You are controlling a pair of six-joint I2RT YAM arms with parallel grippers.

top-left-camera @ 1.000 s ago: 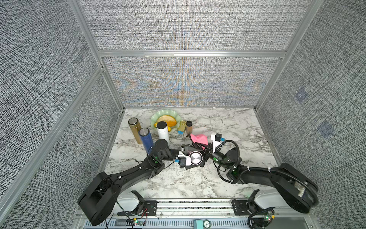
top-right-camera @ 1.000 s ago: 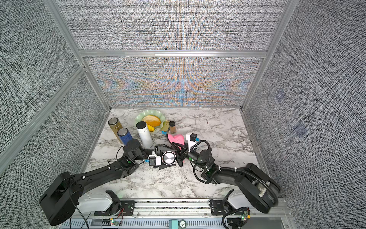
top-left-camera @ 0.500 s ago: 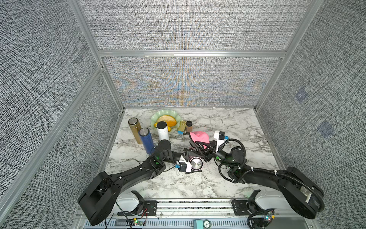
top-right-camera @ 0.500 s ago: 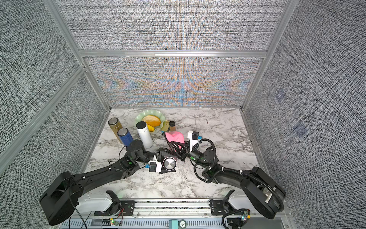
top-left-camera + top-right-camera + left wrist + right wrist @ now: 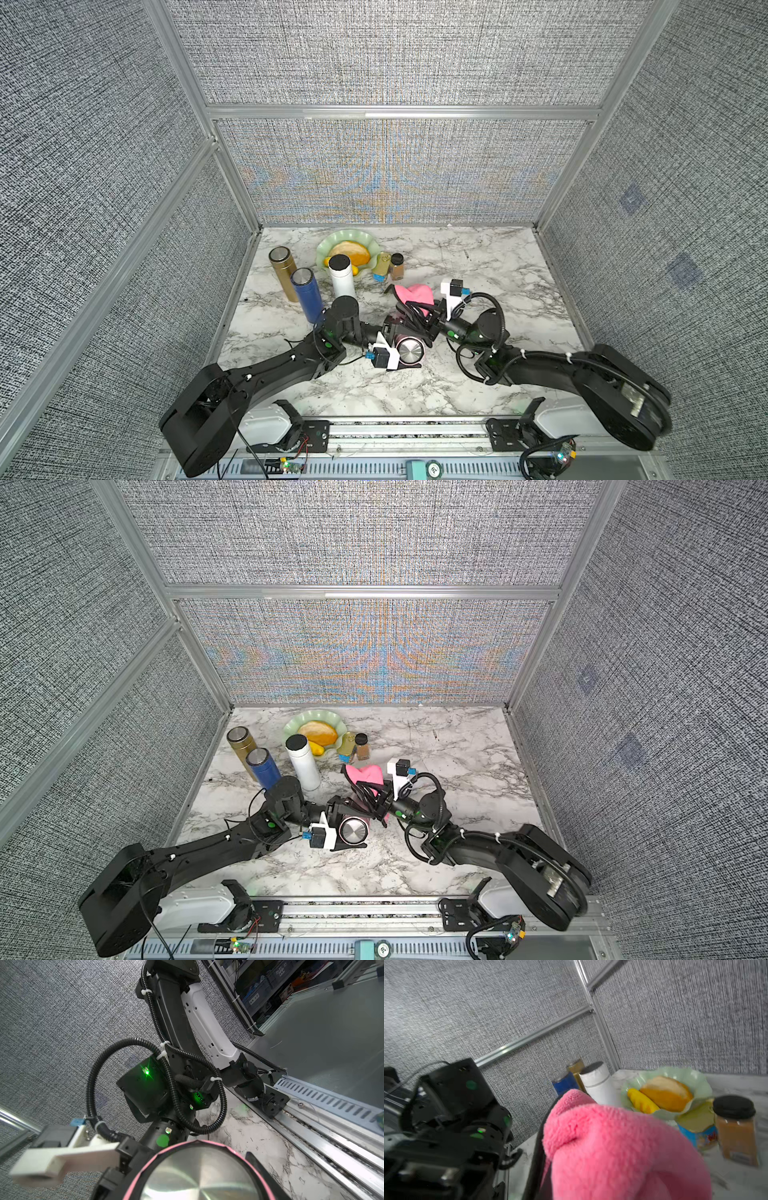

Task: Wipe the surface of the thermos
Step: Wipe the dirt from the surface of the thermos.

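The thermos is clamped in the left gripper, with the jaws pinched onto its pink body from either side. It is tipped over, and its steel-topped lid is turned up toward the camera in both top views. It is found in front of the white flask, on the robot's side and a little to the right. It is lifted clear of the table. In the left wrist view the lid is ringed in pink, with black fingers seen beside it.

The cloth is held by the right gripper, whose jaws are pressed together on the pink pile. It is held to the right of the white flask, just behind the thermos. Contact between cloth and thermos cannot be made out. Much of the right wrist view is blocked by the cloth.

Left of the white flask, the blue flask and gold flask are stood upright. Behind the white flask the plate is seen, with bread laid in it. To the flask's right, the can and jar are set side by side.
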